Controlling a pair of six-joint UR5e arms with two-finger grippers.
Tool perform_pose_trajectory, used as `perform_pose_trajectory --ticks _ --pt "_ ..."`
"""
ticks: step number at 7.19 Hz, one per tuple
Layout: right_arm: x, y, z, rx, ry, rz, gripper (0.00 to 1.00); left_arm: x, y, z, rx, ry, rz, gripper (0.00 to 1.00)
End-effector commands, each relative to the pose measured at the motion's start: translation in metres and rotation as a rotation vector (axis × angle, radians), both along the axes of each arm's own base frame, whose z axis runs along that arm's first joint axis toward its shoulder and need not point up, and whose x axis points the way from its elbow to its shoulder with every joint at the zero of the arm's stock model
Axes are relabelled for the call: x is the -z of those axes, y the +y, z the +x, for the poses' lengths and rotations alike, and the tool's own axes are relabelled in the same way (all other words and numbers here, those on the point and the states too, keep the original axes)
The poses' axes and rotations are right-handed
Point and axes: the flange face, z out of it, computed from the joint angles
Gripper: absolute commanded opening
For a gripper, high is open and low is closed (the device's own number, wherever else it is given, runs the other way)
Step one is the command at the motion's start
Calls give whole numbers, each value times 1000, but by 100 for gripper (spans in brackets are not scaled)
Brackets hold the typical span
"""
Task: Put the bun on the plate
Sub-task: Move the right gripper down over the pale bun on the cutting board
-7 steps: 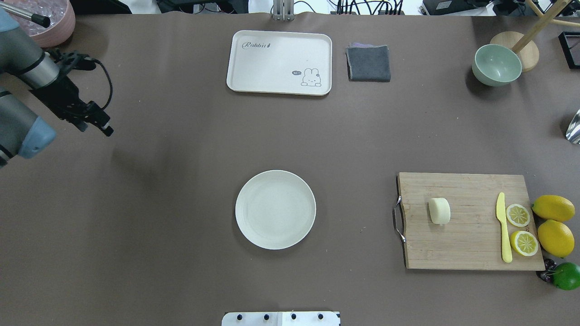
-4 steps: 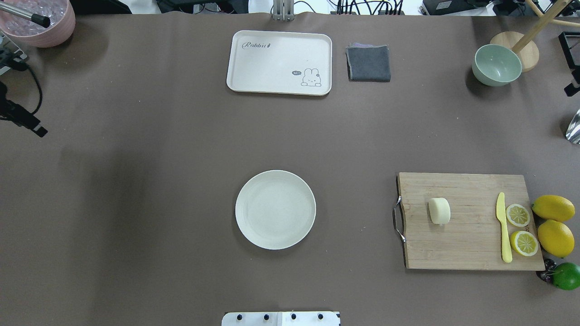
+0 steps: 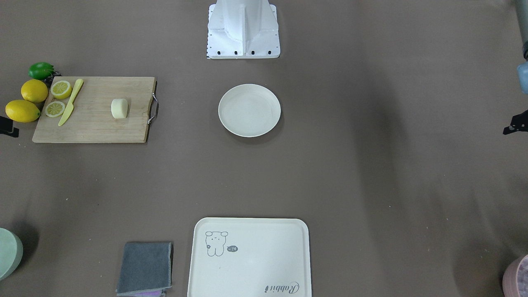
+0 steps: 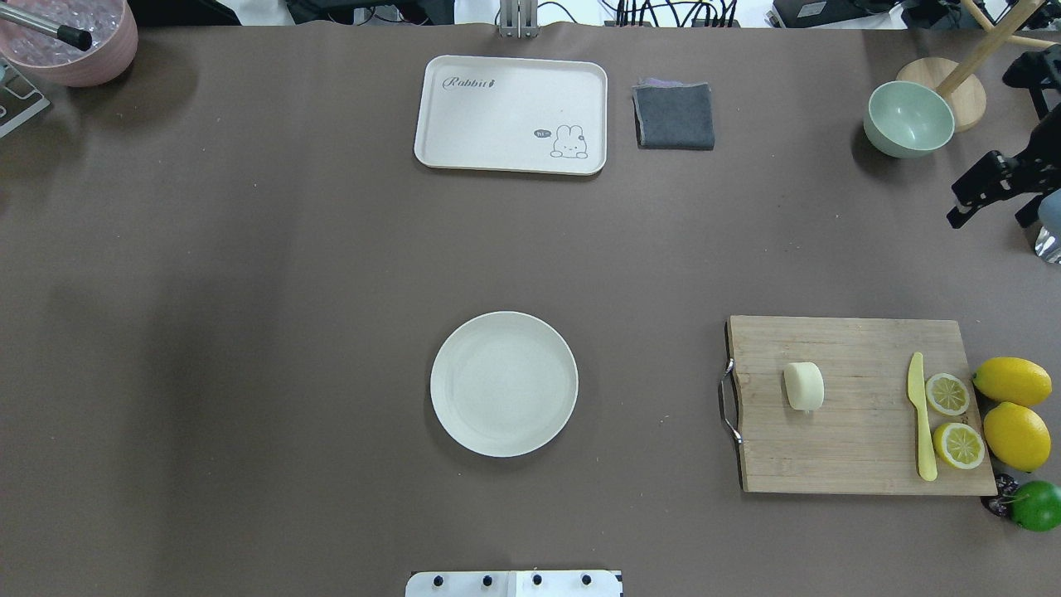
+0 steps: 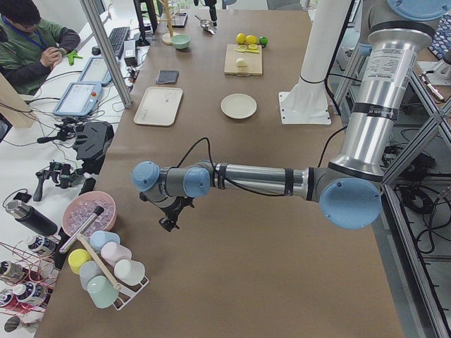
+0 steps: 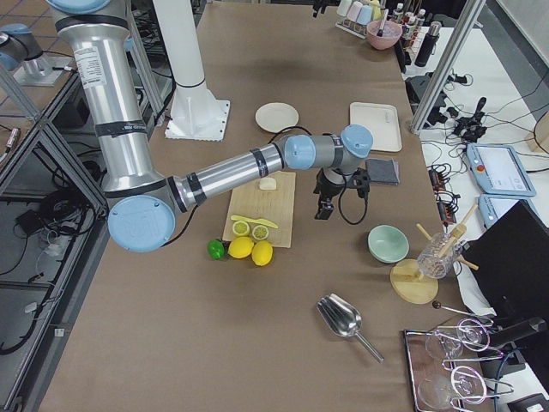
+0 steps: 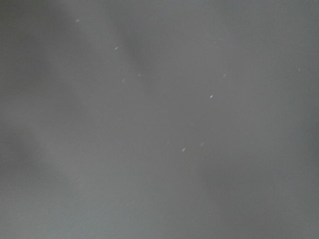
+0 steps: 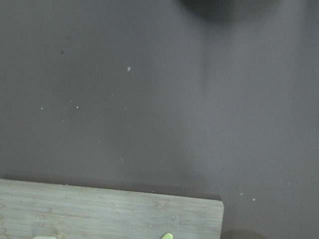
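Observation:
The bun [image 4: 804, 386], a small pale cream chunk, lies on the left half of a wooden cutting board [image 4: 862, 448] at the right. The round off-white plate [image 4: 504, 383] sits bare at the table's middle, well to the bun's left. My right gripper [image 4: 961, 214] hangs at the right edge, beyond the board and beside the green bowl; whether its fingers are open I cannot tell. My left gripper [image 5: 168, 224] hovers over bare table at the far left end, out of the overhead view. Only a dark tip of the left gripper [image 3: 511, 127] shows in the front view, state unclear.
A yellow knife [image 4: 920, 423], two lemon slices [image 4: 947, 394], whole lemons [image 4: 1013, 381] and a lime [image 4: 1036, 504] crowd the board's right side. A cream tray [image 4: 511, 114], grey cloth [image 4: 675, 116] and green bowl [image 4: 908, 118] stand at the back. A pink bowl [image 4: 75, 41] sits back left.
My left arm has pulled back leftward out of the overhead view. My right gripper has come in at the right edge near the green bowl. Bun and plate have not moved.

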Motion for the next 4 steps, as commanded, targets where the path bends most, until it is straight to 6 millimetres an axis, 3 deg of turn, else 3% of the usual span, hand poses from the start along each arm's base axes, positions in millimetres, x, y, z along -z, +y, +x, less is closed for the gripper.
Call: perform_pose_trajectory --ticks 1,3,4 --pt "-4 27 -78 103 20 -54 100 -1 2 -30 4 -14 10 96" --pt "3 61 -155 207 34 -88 100 6 1 -34 11 -13 21 97" --pt "3 77 -180 253 36 -100 100 7 1 -34 12 -13 22 97"
